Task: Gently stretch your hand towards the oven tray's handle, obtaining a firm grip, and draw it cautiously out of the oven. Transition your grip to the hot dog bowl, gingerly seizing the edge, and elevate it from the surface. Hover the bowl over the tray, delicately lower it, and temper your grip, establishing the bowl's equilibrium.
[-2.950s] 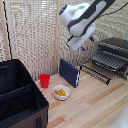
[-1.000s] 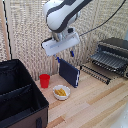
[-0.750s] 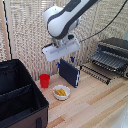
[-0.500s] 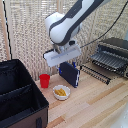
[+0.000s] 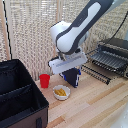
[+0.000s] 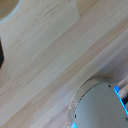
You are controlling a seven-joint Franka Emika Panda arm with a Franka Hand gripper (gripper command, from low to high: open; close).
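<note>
The hot dog bowl point(image 5: 61, 92), small and white with yellowish pieces inside, sits on the wooden table. My gripper point(image 5: 68, 70) hangs above it and slightly toward the exterior view's right, apart from it. Its fingers are not clear against the blue book, and nothing shows held. The oven point(image 5: 116, 52) stands at the exterior view's right. The oven tray point(image 5: 104, 62), a dark wire rack, juts out of its front, and the handle point(image 5: 95, 73) runs along the rack's near edge. The wrist view is blurred: wood grain, a pale curved rim point(image 6: 9, 11) in one corner, and a grey rounded shape point(image 6: 100, 105).
A small red cup point(image 5: 45, 80) stands just behind the bowl. A dark blue upright book point(image 5: 73, 78) stands under my hand. A big black fabric case point(image 5: 20, 97) fills the exterior view's left. A slatted screen point(image 5: 30, 30) backs the table.
The arm has swung from near the oven toward the exterior view's left and come down, so the gripper now hangs above the blue book. The bowl, cup and rack have stayed put.
</note>
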